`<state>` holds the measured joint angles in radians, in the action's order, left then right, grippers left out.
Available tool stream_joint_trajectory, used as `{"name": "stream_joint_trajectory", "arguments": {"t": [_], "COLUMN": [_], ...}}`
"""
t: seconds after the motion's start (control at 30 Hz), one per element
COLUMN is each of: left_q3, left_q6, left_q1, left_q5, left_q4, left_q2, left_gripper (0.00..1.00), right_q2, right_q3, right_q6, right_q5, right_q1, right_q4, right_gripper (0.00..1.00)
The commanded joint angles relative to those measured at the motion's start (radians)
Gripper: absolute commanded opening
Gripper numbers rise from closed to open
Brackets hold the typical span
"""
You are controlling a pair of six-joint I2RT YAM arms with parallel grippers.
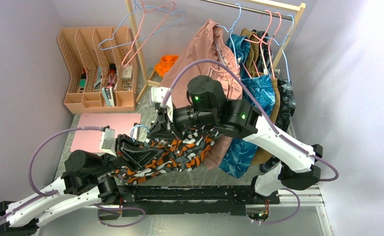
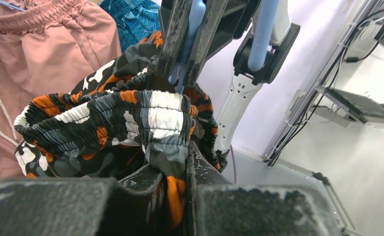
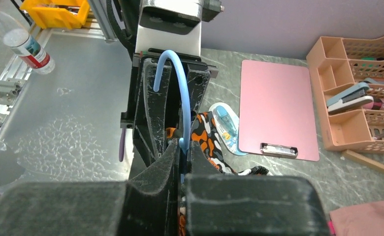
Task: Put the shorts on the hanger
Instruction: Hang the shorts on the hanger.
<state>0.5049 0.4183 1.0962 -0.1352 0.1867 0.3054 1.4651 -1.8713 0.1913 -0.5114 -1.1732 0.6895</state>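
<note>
1. Nearest the left wrist camera, the left end effector [image 2: 175,167] is starting to open around a fold of the shorts [image 2: 106,118] just below the gathered waistband.
2. Beyond it in that view, the right end effector [image 2: 179,73] points down into the waistband, with the hanger [image 2: 196,19] showing as a blue strip between its fingers.
3. The right wrist view shows the hanger's curved hook rising from the closed right fingers, which pinch the thin wire. It also shows a pink clipboard [image 3: 276,108], a small blue and white item [image 3: 224,125] and a peach organizer [image 3: 337,132] on the tabletop [image 3: 288,182].
4. Only the top view shows the whole layout. The shorts hang bunched between the two end effectors above the tabletop, just in front of a pink garment [image 1: 207,54] and a blue leaf-print garment [image 1: 259,88] on the clothes rail [image 1: 259,9].
</note>
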Motion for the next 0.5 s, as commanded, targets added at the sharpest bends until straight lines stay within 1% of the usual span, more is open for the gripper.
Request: {"name": "stream_joint_trajectory", "arguments": {"t": [0.0, 0.03, 0.07, 0.1, 0.13, 0.2, 0.33, 0.47], "left_q3": [0.058, 0.062, 0.066, 0.070, 0.074, 0.080, 0.084, 0.100], "left_q6": [0.002, 0.002, 0.003, 0.003, 0.004, 0.009, 0.011, 0.010], "left_q1": [-0.001, -0.001, -0.001, -0.001, -0.001, -0.001, -0.001, -0.001], "left_q5": [0.026, 0.025, 0.025, 0.026, 0.030, 0.048, 0.097, 0.146], "left_q4": [-0.016, -0.032, -0.050, -0.076, -0.097, -0.140, -0.214, -0.298], "left_q2": [-0.025, -0.030, -0.037, -0.045, -0.054, -0.076, -0.124, -0.160], "left_gripper": [0.24, 0.31, 0.36, 0.39, 0.41, 0.39, 0.27, 0.22], "right_q2": [-0.018, -0.022, -0.024, -0.026, -0.027, -0.028, -0.028, -0.030], "right_q3": [0.004, 0.005, 0.008, 0.008, 0.009, 0.012, 0.011, 0.012], "right_q6": [-0.001, -0.002, -0.003, -0.003, -0.003, -0.004, -0.004, -0.004], "right_q5": [0.063, 0.071, 0.078, 0.083, 0.088, 0.097, 0.104, 0.120], "right_q1": [-0.004, -0.003, -0.003, -0.004, -0.004, -0.004, -0.004, -0.005], "right_q4": [-0.009, -0.011, -0.015, -0.016, -0.016, -0.018, -0.022, -0.025], "right_gripper": [0.00, 0.00, 0.00, 0.00, 0.00, 0.00, 0.00, 0.00]}}
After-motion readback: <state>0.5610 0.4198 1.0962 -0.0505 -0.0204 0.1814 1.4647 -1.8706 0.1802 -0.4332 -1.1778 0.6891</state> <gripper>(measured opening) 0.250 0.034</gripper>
